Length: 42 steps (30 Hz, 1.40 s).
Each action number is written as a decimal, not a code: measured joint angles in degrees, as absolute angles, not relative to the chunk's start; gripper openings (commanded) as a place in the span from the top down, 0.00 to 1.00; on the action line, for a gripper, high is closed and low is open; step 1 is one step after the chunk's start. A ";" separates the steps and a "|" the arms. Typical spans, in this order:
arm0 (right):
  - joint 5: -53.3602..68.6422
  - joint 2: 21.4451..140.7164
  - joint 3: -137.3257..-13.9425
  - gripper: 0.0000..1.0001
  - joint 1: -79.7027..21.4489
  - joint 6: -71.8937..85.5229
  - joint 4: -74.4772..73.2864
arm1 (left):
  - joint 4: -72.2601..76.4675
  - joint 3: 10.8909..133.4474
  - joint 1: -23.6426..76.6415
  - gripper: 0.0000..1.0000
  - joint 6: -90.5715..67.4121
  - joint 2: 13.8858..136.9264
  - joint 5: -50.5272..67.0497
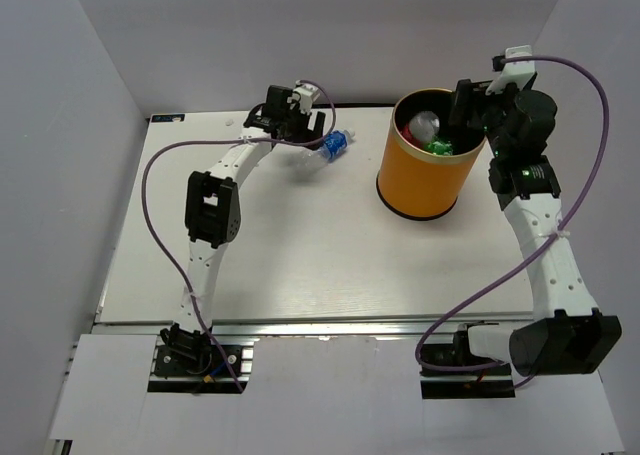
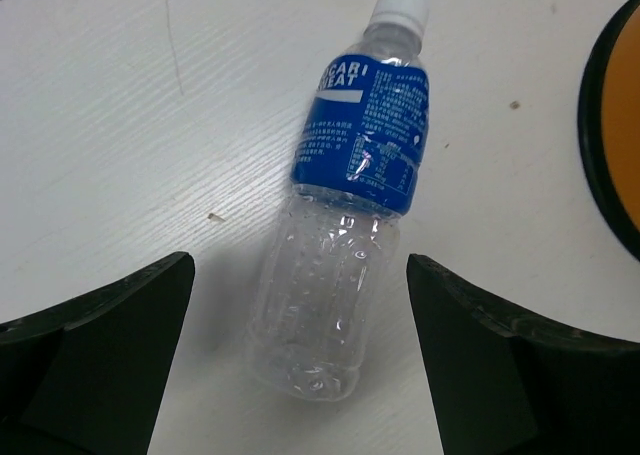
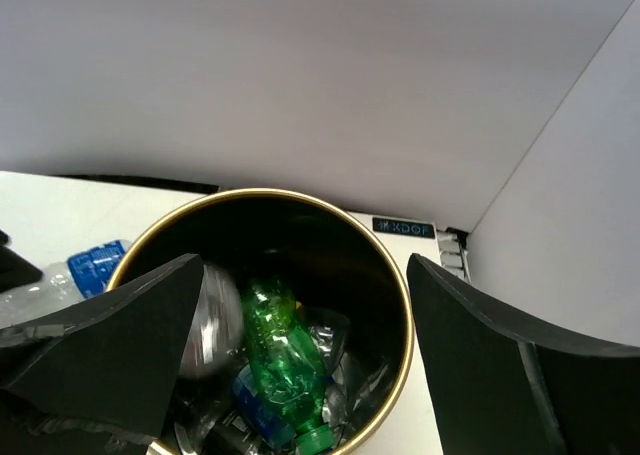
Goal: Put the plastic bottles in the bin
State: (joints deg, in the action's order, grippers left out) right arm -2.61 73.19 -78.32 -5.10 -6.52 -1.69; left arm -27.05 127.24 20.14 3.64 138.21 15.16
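Two white robot arms are bolted at the near edge of the pale wood-grain desk (image 1: 300,265), one at the left and one at the right, and both reach toward its far side. Only one bottle lies out on the desk: a clear plastic bottle with a blue label and a white cap (image 2: 345,225). It lies on its side at the far middle, just left of the single tall orange cylindrical bin with a thin gold rim and black interior (image 1: 425,175), with a strip of bare desk between them. The left fingers (image 2: 110,345) are spread wide, one on each side of this bottle's clear lower body. Neither touches it, and desk shows in the gap on both sides. The bottle's cap end points away from them. At the far right, the right fingers (image 3: 500,365) hang over the mouth of the bin, also spread wide with nothing between them, and they do not touch the rim. Inside the bin lie several bottles in a jumble: one green plastic bottle (image 3: 275,340) on top, a bottle with a blue label (image 3: 258,405) partly under it, some crumpled clear ones beside these, and in the top view a clear one with a touch of red (image 1: 422,125). Their exact number cannot be told.
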 measured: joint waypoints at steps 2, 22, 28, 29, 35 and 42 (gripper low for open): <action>-2.11 71.18 -77.34 0.11 -5.10 -6.59 -0.64 | -26.72 127.24 20.03 0.02 3.70 139.61 15.59; 6.59 68.93 -74.78 0.10 -4.93 -4.40 -1.39 | -22.83 115.55 20.45 0.79 -1.19 137.73 24.40; 22.68 68.69 -74.48 0.11 -6.37 0.75 -5.50 | -6.35 85.01 20.45 0.79 -10.24 111.70 30.61; 25.04 68.16 -73.73 0.11 -7.55 1.63 -5.48 | -1.34 77.87 20.45 0.79 -12.91 104.97 32.10; 32.82 61.80 -63.29 0.11 -20.71 7.42 -2.59 | 21.28 50.02 22.61 0.82 -26.65 73.65 36.86; 33.50 61.21 -58.00 0.11 -32.56 14.52 5.32 | 23.49 38.85 28.73 0.83 -33.08 58.50 36.69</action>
State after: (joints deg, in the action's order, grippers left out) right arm 33.50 61.21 -58.00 -32.56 14.52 5.32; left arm 23.49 38.85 28.73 -33.08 58.50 36.69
